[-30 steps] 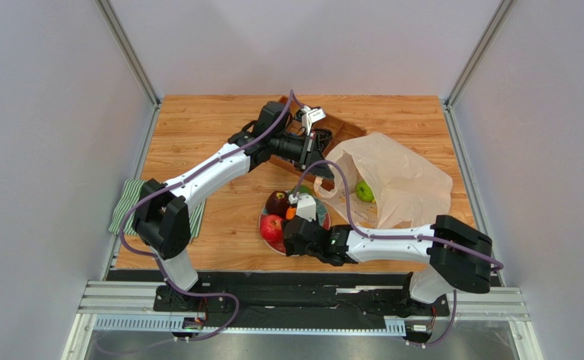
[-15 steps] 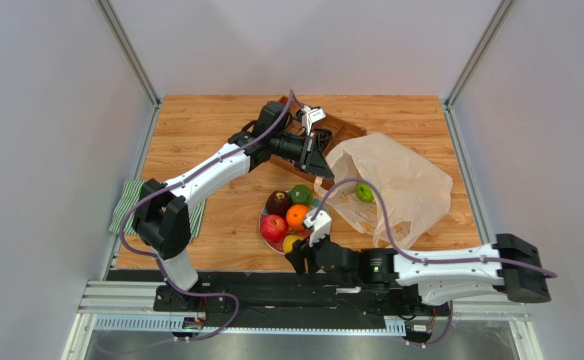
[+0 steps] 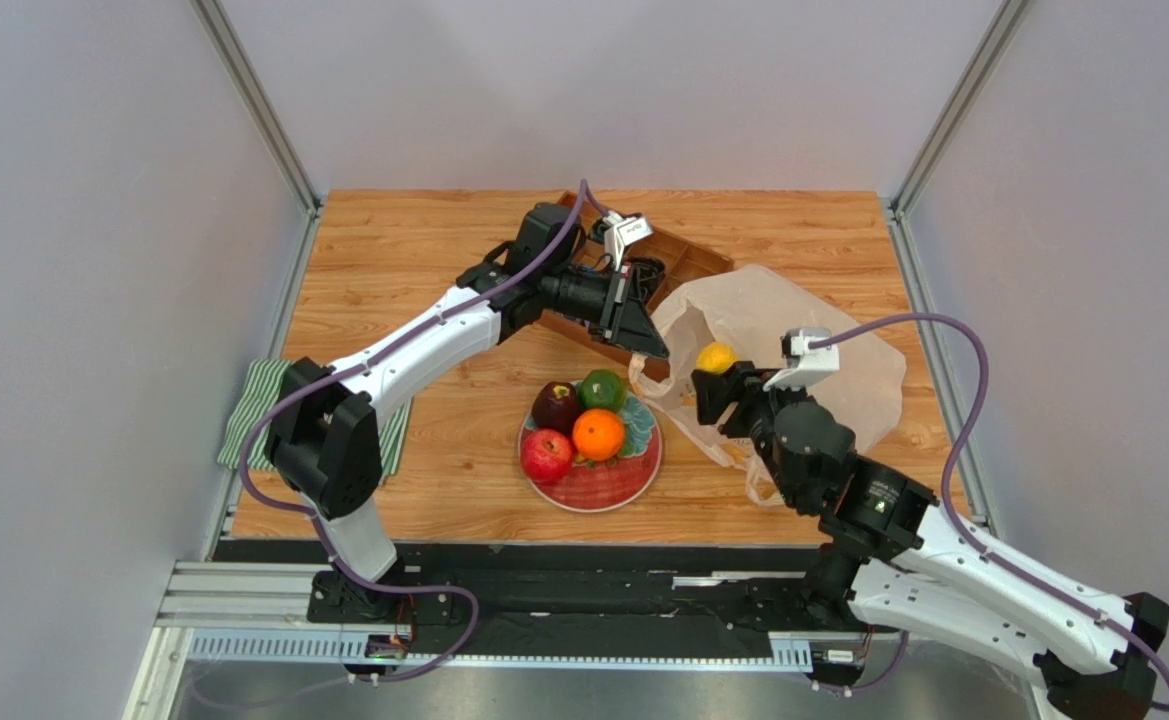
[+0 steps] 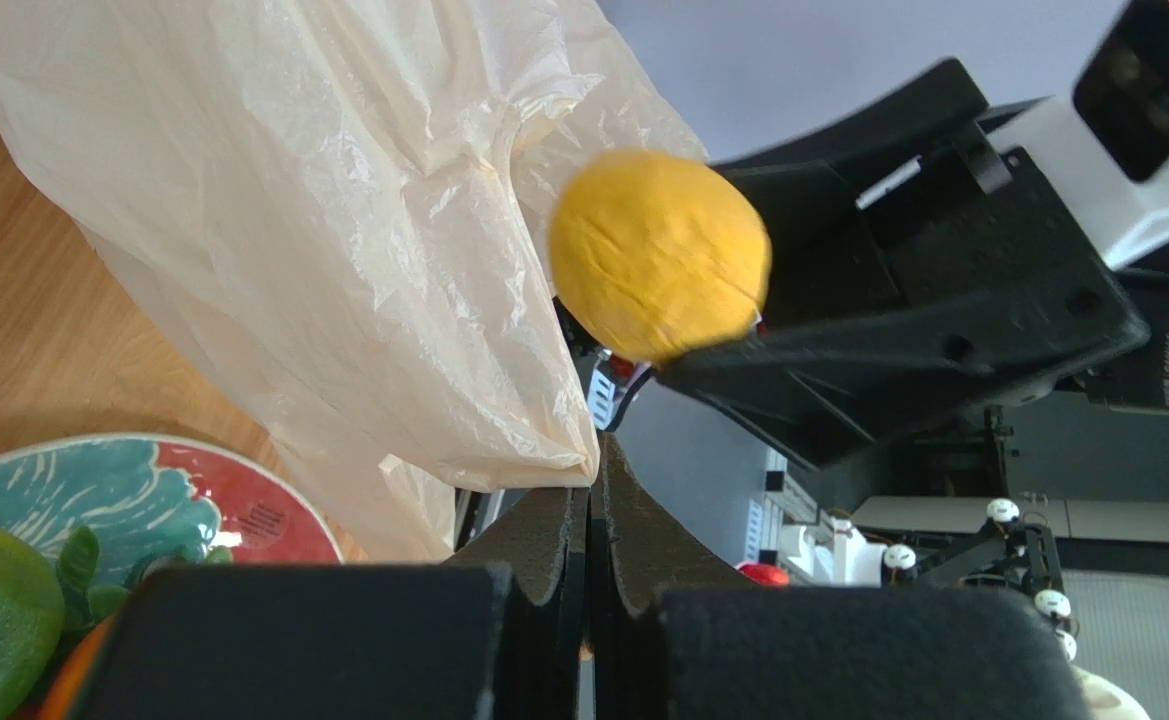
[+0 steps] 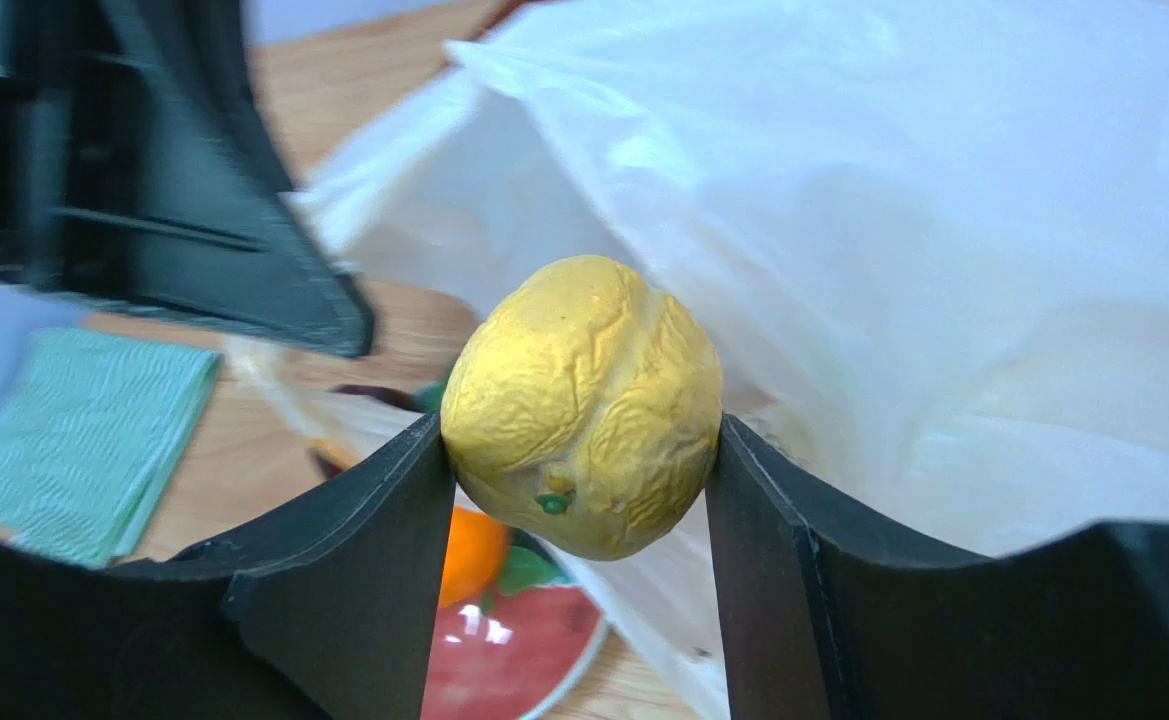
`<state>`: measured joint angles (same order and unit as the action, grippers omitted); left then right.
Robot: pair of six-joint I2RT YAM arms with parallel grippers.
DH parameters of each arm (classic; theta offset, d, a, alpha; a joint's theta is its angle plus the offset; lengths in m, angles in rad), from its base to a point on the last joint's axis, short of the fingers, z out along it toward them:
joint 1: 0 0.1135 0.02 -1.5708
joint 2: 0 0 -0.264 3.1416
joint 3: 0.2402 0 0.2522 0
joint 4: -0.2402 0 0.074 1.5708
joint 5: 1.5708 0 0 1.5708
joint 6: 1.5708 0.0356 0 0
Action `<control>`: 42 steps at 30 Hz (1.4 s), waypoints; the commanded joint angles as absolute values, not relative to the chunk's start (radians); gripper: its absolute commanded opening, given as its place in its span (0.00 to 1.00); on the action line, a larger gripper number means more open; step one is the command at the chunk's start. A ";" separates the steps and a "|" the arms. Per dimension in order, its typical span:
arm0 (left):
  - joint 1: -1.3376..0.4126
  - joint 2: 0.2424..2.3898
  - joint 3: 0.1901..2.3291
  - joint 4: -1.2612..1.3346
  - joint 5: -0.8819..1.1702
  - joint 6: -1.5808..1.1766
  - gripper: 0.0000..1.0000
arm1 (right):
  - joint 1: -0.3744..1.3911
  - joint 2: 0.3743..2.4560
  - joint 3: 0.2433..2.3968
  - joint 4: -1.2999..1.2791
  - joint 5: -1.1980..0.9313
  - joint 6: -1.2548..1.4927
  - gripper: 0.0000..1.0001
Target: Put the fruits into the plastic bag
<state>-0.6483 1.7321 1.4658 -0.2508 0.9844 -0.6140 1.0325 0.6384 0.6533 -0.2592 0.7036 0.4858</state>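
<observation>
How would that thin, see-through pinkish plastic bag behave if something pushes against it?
Probably floppy: the thin translucent pinkish plastic bag is creased and sags where the left gripper pinches its edge. Likely very light, so a nudge from the small yellow wrinkled fruit in the right gripper could fold or shift it.

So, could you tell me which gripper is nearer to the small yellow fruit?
Right. The right gripper holds the small yellow fruit; the left gripper is beside it, pinching the plastic bag's edge.
</observation>
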 commanded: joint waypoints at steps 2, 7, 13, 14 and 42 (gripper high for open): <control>-0.649 1.720 1.485 -0.232 0.992 -0.600 0.00 | 0.901 0.719 0.744 -0.501 0.630 0.534 0.35; -0.650 1.717 1.486 -0.233 0.994 -0.598 0.00 | 0.893 0.880 0.814 -0.566 0.643 0.522 0.35; -0.649 1.712 1.488 -0.233 0.997 -0.601 0.00 | 0.838 1.046 0.831 -0.528 0.621 0.506 0.35; -0.649 1.713 1.488 -0.233 0.997 -0.600 0.00 | 0.824 1.058 0.828 -0.502 0.614 0.503 0.35; -0.650 1.710 1.490 -0.235 1.002 -0.597 0.00 | 0.683 1.333 0.796 -0.403 0.555 0.491 0.86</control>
<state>-0.6483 1.7321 1.4658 -0.2508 0.9848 -0.6136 0.6891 1.3266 0.7826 -0.4435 0.5476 0.4927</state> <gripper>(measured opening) 0.008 0.837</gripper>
